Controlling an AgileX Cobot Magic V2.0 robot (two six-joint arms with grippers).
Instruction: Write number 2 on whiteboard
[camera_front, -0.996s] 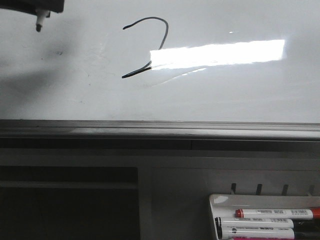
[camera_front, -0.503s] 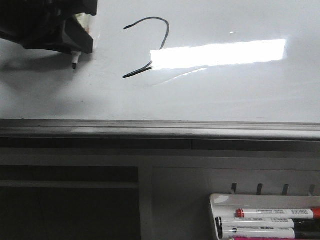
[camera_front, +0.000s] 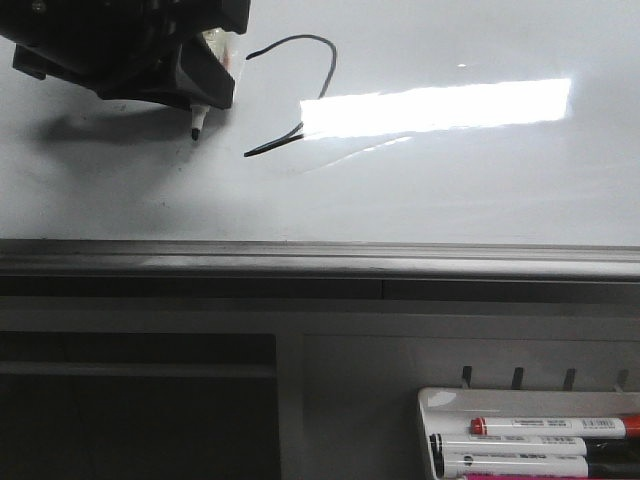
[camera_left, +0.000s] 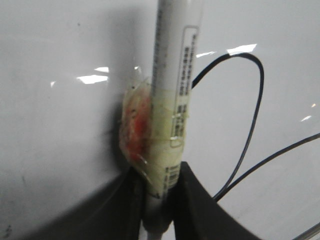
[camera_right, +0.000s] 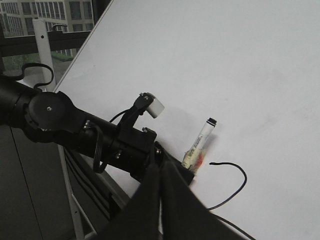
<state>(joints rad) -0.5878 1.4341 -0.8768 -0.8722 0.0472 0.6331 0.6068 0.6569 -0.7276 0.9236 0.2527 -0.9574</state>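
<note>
Whiteboard (camera_front: 430, 200) carries the number 2 (camera_front: 300, 95) near its bottom edge, left of the glare. Left gripper (camera_front: 205, 85), fingers clamped on a taped marker (camera_left: 172, 100), has moved right toward the stroke's left end. Right gripper (camera_right: 165, 200) looks closed, empty. Pen tray (camera_front: 440, 400) at bottom right holds several markers (camera_front: 550, 427).

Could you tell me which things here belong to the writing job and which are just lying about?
In use: the whiteboard, the number 2, the marker in the left end effector.
Lying about: pen tray, spare markers.
</note>
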